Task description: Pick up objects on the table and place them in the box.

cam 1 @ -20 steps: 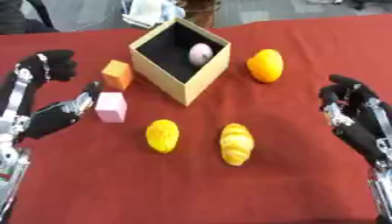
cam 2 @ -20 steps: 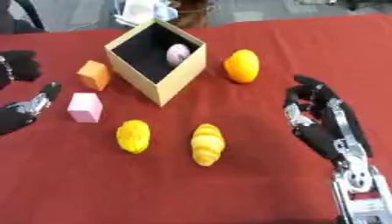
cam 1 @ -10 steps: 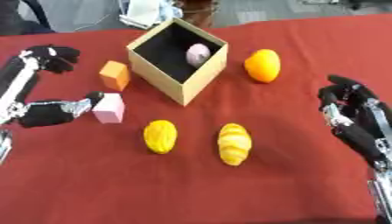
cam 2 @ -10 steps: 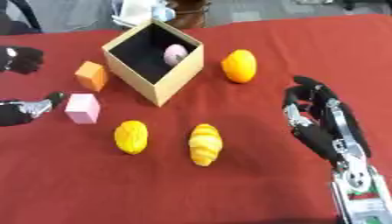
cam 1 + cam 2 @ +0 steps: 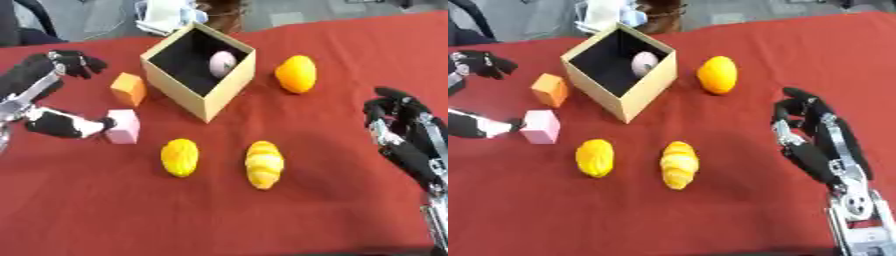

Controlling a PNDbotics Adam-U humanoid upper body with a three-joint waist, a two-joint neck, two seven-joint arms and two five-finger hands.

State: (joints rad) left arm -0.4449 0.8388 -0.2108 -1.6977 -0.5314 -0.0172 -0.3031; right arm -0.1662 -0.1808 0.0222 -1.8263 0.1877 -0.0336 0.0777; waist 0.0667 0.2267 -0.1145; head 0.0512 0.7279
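Note:
An open tan box (image 5: 202,93) stands at the back of the red table with a pale pink egg-shaped thing (image 5: 222,63) inside. An orange cube (image 5: 129,89) and a pink cube (image 5: 123,126) lie left of it. My left hand (image 5: 48,90) is spread wide beside them, its thumb tip above the pink cube's left side and its fingers raised left of the orange cube. An orange fruit (image 5: 296,74) lies right of the box. A yellow lumpy fruit (image 5: 179,157) and a yellow croissant (image 5: 264,163) lie in front. My right hand (image 5: 814,142) is held in the air at the right with fingers up.
The red cloth (image 5: 289,215) covers the whole table. Beyond the far edge are a white bundle (image 5: 169,15) and grey floor. Bare cloth lies between the croissant and my right hand.
My left hand has opened wider and shifted toward the cubes; its thumb is now above the pink cube's left edge. The right hand has stayed put.

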